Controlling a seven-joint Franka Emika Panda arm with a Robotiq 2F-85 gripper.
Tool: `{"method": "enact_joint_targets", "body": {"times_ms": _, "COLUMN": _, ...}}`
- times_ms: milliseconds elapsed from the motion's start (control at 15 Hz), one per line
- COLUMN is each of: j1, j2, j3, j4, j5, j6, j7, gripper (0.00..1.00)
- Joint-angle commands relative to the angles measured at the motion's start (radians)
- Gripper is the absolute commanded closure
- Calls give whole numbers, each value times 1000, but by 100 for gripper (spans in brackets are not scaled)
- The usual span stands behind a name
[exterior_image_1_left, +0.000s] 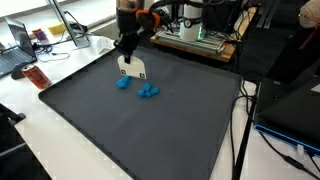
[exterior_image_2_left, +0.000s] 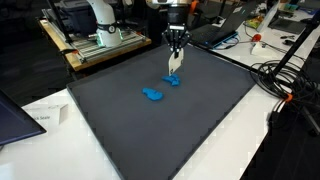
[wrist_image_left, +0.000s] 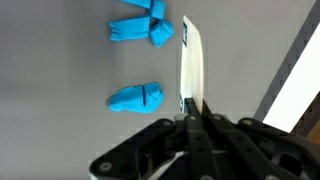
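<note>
My gripper (exterior_image_1_left: 128, 47) (exterior_image_2_left: 176, 46) is shut on a thin white flat piece (exterior_image_1_left: 132, 68) (exterior_image_2_left: 175, 63) with black marks, held upright on edge above the dark grey mat (exterior_image_1_left: 150, 130) (exterior_image_2_left: 200, 120). In the wrist view the piece (wrist_image_left: 190, 55) shows edge-on, pinched between the fingertips (wrist_image_left: 192, 104). Two blue objects lie on the mat close by. A clustered one is nearest the piece. A single lump lies a little farther off.
The mat's edge meets the white table (wrist_image_left: 300, 85) just beyond the piece. A laptop (exterior_image_1_left: 14, 42) and a red item (exterior_image_1_left: 30, 76) sit off the mat. An equipment rack (exterior_image_1_left: 195, 35) (exterior_image_2_left: 100, 35) stands behind. Cables (exterior_image_2_left: 285, 85) and a paper (exterior_image_2_left: 40, 118) lie around it.
</note>
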Motion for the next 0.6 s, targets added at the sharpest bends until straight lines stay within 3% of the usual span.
{"method": "enact_joint_targets", "body": {"times_ms": 0, "j1": 7, "j2": -19, "j3": 38, "j4": 0, "j5": 6, "j6": -1, "j7": 9, "gripper": 99}}
{"method": "enact_joint_targets", "body": {"times_ms": 533, "j1": 32, "j2": 20, "j3": 92, "j4": 31, "j5": 3, "j6": 32, "j7": 7, "gripper": 99}}
